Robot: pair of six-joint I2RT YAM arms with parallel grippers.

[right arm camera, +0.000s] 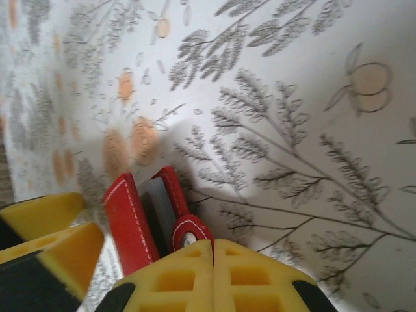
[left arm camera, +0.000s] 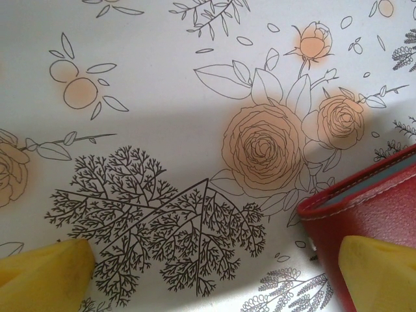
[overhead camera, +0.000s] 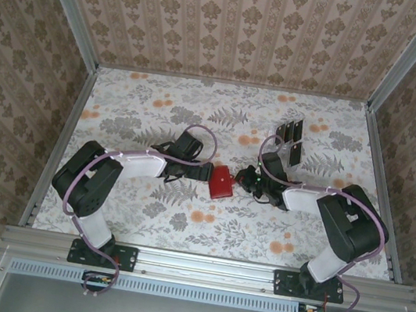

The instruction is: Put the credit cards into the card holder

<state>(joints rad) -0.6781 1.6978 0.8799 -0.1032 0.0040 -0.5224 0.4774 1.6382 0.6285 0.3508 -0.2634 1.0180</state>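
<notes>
Top external: card holder [overhead camera: 222, 182] sits mid-frame on the floral table [overhead camera: 160, 109], btwn the two grippers. Left gripper [overhead camera: 207, 173] is just at its left edge, right gripper [overhead camera: 242, 179] just at its right edge. Credit cards [overhead camera: 290, 141] are upper right of centre, a dark group standing tilted, well apart from the holder and the left gripper but right beside the right gripper's wrist

Left wrist: left gripper [left arm camera: 211, 279] is spread wide, w/ one yellow fingertip in the lower left corner and the other at lower right. The red holder [left arm camera: 370, 208] lies at the right edge, stitched rim facing the cam, and the lower-right fingertip overlaps it. Bare table fills the gap btwn the tips

Right wrist: right gripper [right arm camera: 214, 273] is at bottom centre, yellow pads pressed flat together. The holder [right arm camera: 133, 224] stands on edge just above-left of them, two red flaps slightly parted w/ dark lining btwn. Its snap tab [right arm camera: 192, 235] touches the top of the pads; can't tell if the tab is pinched. A left gripper finger [right arm camera: 49, 244] shows lower left, just beside the holder's outer flap
</notes>
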